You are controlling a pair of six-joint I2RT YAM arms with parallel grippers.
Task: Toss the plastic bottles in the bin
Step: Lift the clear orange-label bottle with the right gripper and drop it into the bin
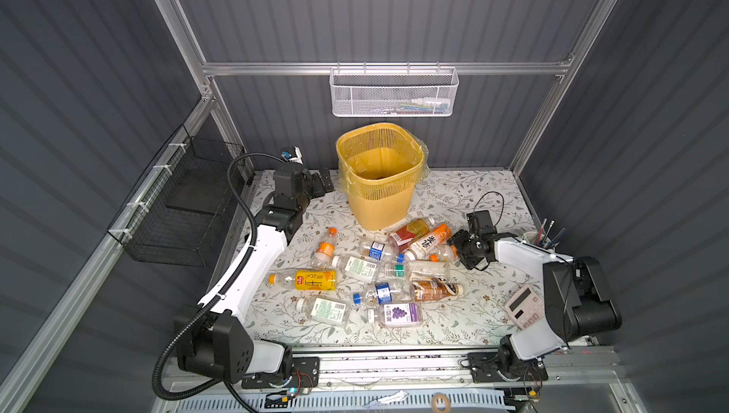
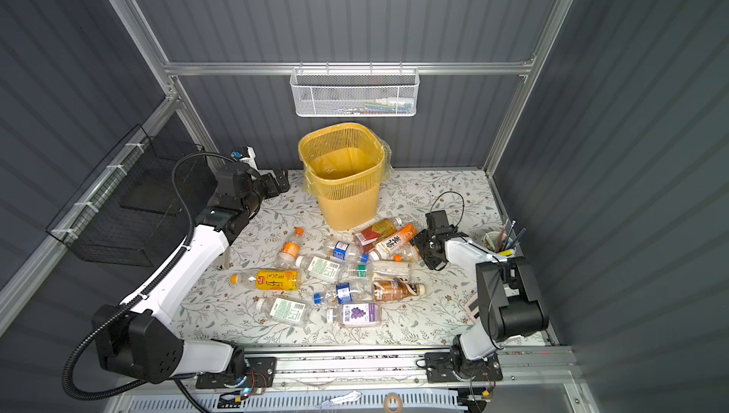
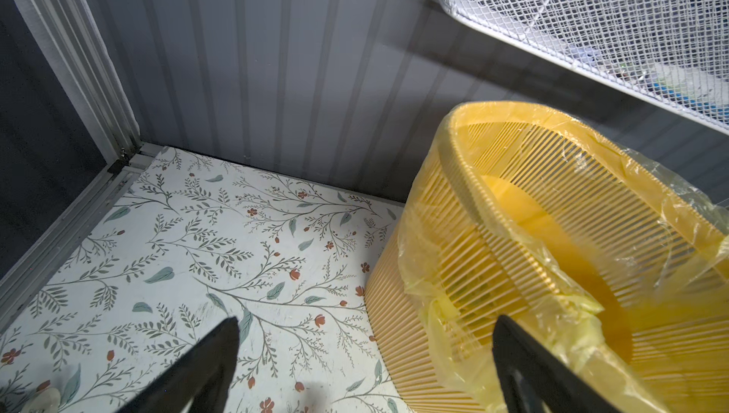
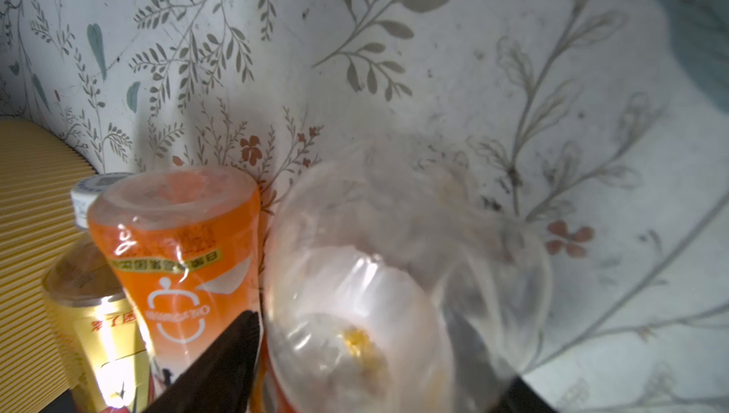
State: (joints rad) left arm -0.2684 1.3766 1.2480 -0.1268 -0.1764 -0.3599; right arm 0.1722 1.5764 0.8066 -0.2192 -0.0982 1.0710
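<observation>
- Top views: one bin (image 1: pixel 380 209) stands at the back of the worktop (image 1: pixel 465 194). The bottles (image 1: pixel 357 267) lie loose in front of it. Twelve can be counted, though overlaps leave the count unsure.
- The left tool (image 1: pixel 325 182) hangs just beside the bin, well apart from the bottles. The right tool (image 1: pixel 457 247) is at the right edge of the pile.
- Labels: grapes on purple, barcodes on two green-white ones and large black characters on orange. All are too small to read.
- Left wrist: the left tool (image 3: pixel 365 322) has its jaws spread wide and holds nothing. The bin is near one finger.
- Right wrist: the right tool (image 4: pixel 351 314) has one finger on either side of a clear bottle (image 4: pixel 355 265). Whether they clamp it cannot be told.
- An orange bottle (image 4: pixel 177 257) with a purse logo lies touching the clear one. Its writing is unreadable.
</observation>
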